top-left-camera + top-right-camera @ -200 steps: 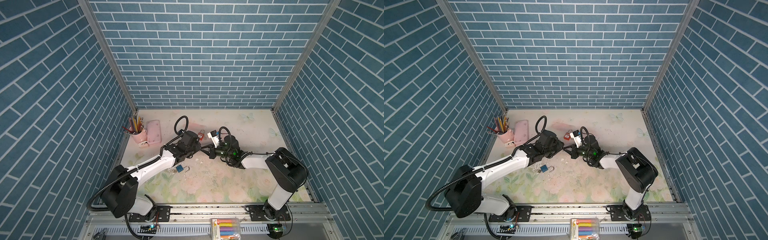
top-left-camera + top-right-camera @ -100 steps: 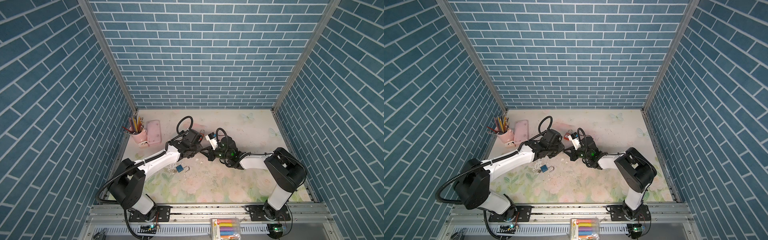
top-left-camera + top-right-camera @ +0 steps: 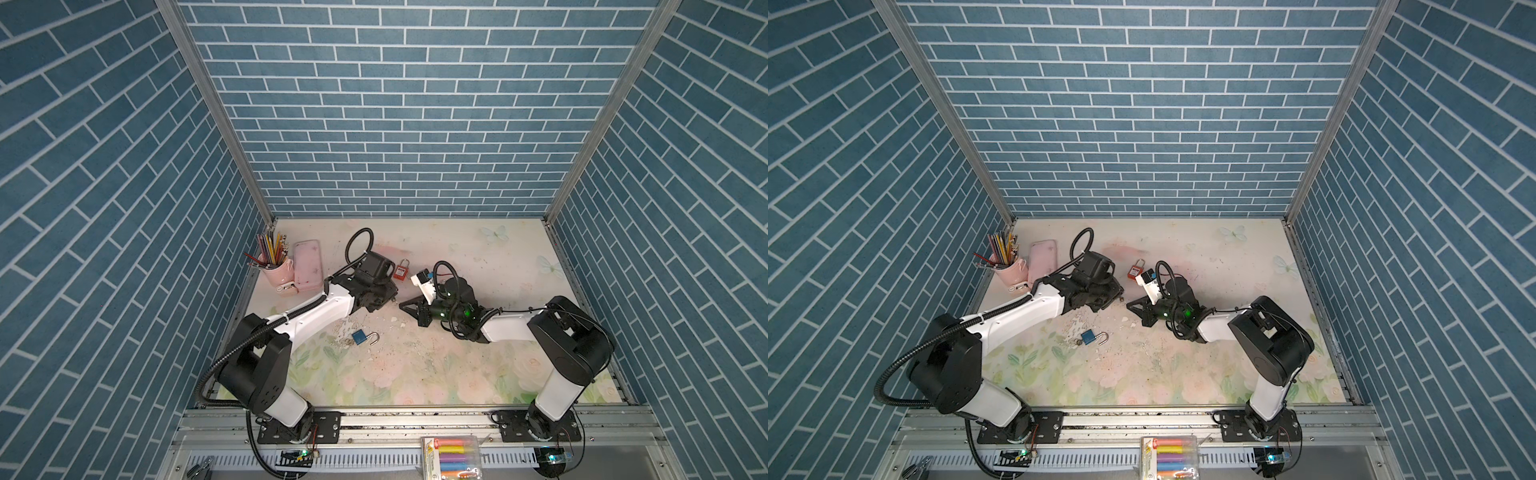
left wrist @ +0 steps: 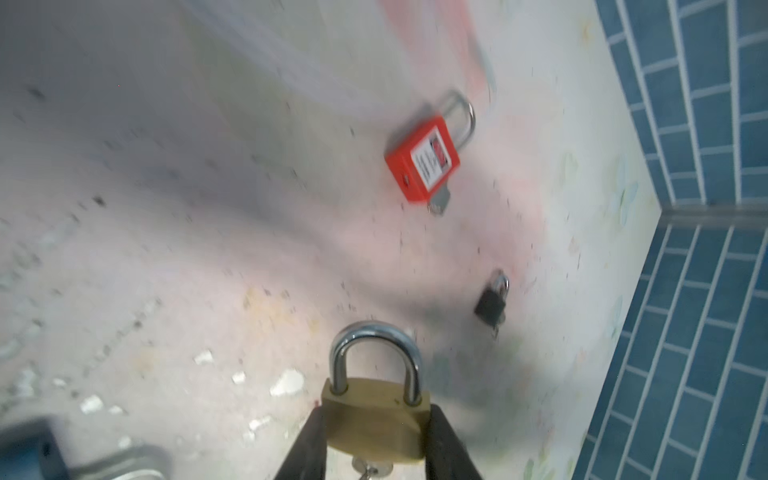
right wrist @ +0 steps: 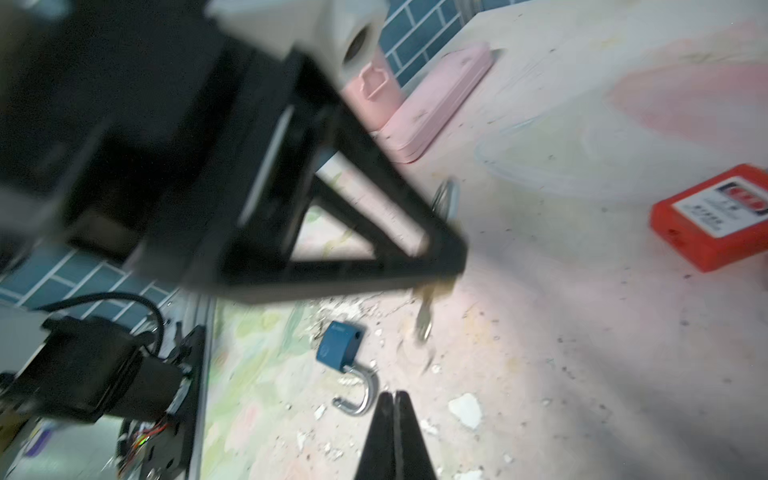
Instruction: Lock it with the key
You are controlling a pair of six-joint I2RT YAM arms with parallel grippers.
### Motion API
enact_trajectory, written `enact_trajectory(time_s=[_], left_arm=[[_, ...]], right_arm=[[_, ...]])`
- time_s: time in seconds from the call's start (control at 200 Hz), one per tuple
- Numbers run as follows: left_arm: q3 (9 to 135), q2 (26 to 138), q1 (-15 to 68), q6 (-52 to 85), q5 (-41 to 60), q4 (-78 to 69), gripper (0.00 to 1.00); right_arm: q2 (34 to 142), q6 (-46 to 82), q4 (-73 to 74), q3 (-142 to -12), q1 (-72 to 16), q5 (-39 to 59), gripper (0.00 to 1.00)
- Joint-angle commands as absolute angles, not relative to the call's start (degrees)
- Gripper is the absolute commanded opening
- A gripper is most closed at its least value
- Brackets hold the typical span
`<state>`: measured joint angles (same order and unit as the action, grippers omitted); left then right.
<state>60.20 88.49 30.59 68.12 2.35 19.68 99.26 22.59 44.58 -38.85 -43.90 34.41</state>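
1. The left gripper (image 4: 376, 409) is clamped on the brass padlock (image 4: 374, 432), with one finger on each narrow side of its body. The steel shackle (image 4: 374, 336) juts out to one side of the fingers, and both of its legs are in the body.
2. The key (image 4: 368, 473) sits in the keyway at the body's base, clear of the fingers on the side opposite the shackle. Only its head shows.
3. The right gripper (image 5: 392, 401) is closed on nothing, its fingers pressed together, and it sits a short way from the left fingertips.
4. The padlock is probably dense, rigid and smooth-sided, so it could twist in the clamp when the key is turned.
5. The key looks small, thin and stiff, so it is best pinched across its flat head and turned about its shaft.
6. A red padlock (image 4: 422, 160) and a black padlock (image 4: 490, 305) lie beyond the left fingertips. A blue padlock (image 5: 340, 347), its shackle open, lies near the right fingertips.
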Motion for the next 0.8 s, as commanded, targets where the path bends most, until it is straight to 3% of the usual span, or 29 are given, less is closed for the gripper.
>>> enact_trajectory(time_s=[0.0,0.315,0.435,0.545,0.795], left_arm=[[62.1,84.4,24.9,67.8,-3.6,19.0,0.00],[61.5,81.9,21.9,67.2,0.7,19.6,0.00],[58.8,81.5,22.2,69.5,5.3,18.6,0.00],[55.4,80.8,22.7,72.8,9.4,16.0,0.00],[47.5,82.4,24.2,81.9,21.0,5.2,0.00]], right_arm=[[97.8,20.8,47.9,-35.4,-44.5,39.1,0.00],[94.6,26.0,51.4,-33.5,-43.0,36.0,0.00],[93.2,26.2,55.9,-34.5,-42.7,33.1,0.22],[93.6,27.2,59.1,-35.7,-42.5,31.3,0.34],[97.8,32.1,62.4,-38.6,-42.5,31.5,0.43]])
